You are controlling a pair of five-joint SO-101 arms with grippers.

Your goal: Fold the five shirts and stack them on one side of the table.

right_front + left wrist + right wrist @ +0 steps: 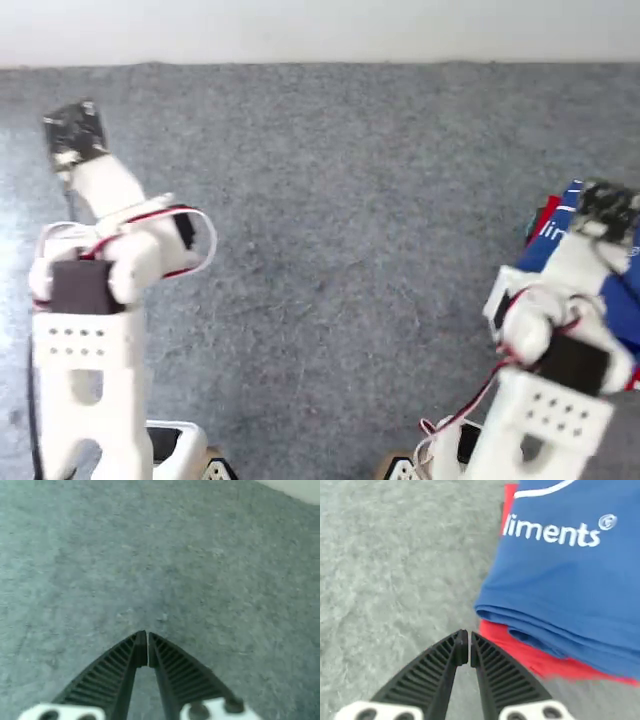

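At the right edge of the grey table (340, 250), a folded blue shirt (570, 580) with white lettering lies on top of a folded red shirt (540, 657). The red shirt shows as a strip along the blue shirt's folded edge and again at one corner. The stack lies flat, partly under the right arm (545, 350) in the high view, where the blue shirt (540, 250) and a sliver of the red shirt (543, 212) appear beside the arm's white body.

The right gripper (469, 647) is over bare table just beside the stack's folded edge. Its black ribbed fingers (435, 675) are pressed together at the tips and hold nothing. The left gripper (147, 650) is over bare table, well apart from the shirts, and its fingers (112, 677) are likewise closed tip to tip and empty.

In the high view the left gripper (72, 130) sits toward the far left of the table and the right gripper (605, 208) just left of the stack. A white wall (320, 30) borders the table's far edge.
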